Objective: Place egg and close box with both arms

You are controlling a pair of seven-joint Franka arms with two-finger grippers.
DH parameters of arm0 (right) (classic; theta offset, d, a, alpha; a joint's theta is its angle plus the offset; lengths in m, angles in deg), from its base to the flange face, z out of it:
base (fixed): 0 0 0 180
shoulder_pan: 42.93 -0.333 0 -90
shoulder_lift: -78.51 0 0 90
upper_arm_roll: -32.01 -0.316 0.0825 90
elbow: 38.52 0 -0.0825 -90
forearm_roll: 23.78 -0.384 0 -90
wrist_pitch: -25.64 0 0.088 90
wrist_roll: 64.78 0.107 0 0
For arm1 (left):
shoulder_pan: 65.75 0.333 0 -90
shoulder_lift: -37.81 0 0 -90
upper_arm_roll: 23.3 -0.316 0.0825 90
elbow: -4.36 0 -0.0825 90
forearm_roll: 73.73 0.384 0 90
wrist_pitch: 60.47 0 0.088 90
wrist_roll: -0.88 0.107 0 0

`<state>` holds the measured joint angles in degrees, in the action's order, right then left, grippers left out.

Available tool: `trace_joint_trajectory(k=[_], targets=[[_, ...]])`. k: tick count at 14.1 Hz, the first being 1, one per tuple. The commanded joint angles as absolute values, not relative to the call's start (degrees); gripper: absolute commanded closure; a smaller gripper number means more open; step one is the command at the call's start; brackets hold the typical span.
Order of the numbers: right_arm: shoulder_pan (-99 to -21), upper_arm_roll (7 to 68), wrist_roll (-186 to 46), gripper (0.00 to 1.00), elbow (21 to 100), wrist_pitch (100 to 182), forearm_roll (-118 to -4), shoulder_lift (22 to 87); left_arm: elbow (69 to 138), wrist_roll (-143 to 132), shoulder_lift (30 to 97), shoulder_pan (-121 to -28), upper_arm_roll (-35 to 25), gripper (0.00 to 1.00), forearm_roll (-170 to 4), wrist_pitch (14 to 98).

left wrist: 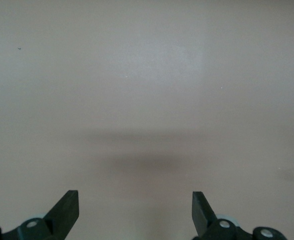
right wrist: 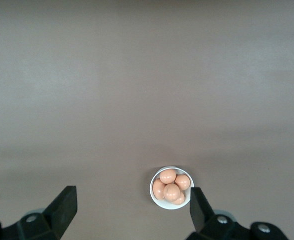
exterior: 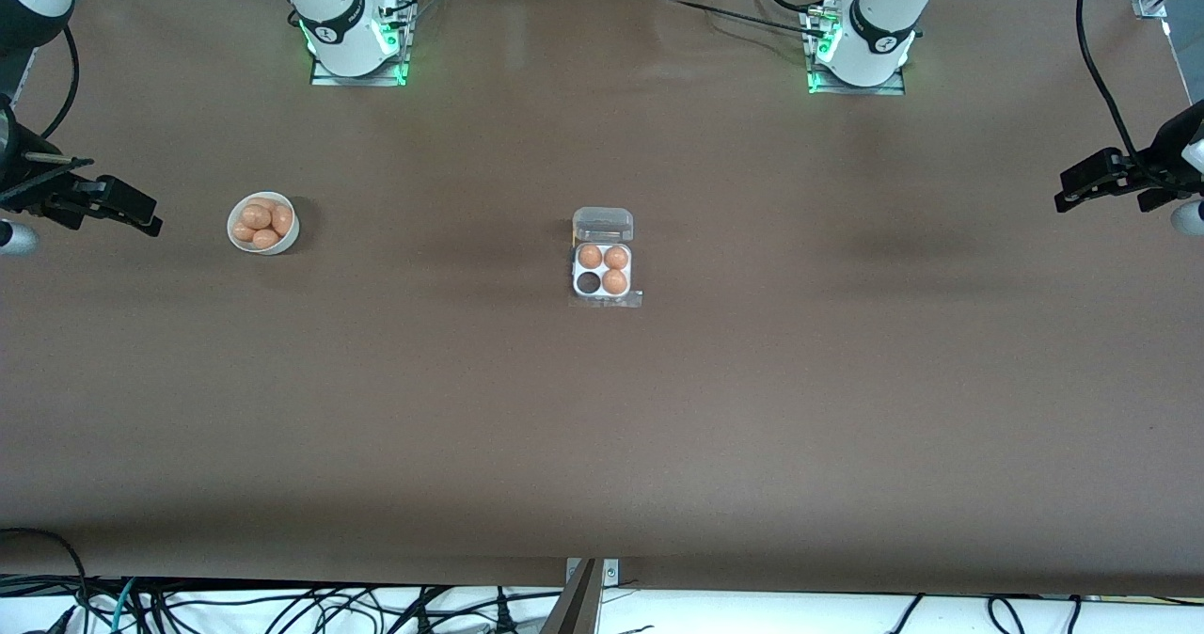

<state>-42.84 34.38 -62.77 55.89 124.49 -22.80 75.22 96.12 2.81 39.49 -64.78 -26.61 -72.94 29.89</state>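
**Even overhead light, soft shadows**

Diffuse light from above falls evenly on the brown table [exterior: 602, 427], with a pale sheen near the arm bases. Broad, soft-edged shadows lie beside the box [exterior: 603, 260] and the bowl [exterior: 263, 223]. Green lamps glow at both bases. Both wrist views look washed out and slightly hazy, with faint blurred shadow bands

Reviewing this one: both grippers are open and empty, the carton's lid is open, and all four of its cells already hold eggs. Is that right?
Not quite. The front view shows the box with only three eggs; the cell nearest the camera, toward the right arm's end, is empty. The rest holds: lid open, left gripper and right gripper open and empty, the right over the bowl of eggs.
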Motion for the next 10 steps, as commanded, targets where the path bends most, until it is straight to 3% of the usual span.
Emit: trace_joint_trajectory(k=[1,10], targets=[[-42.1,33.9,-62.8,0.0,55.3,123.4,-23.3,75.7,96.2,3.5,39.2,-64.8,-26.5,0.0,-73.0,29.7],[-42.1,33.9,-63.0,0.0,55.3,123.3,-23.3,75.7,95.1,3.5,40.1,-64.7,-26.6,0.0,-72.9,29.7]])
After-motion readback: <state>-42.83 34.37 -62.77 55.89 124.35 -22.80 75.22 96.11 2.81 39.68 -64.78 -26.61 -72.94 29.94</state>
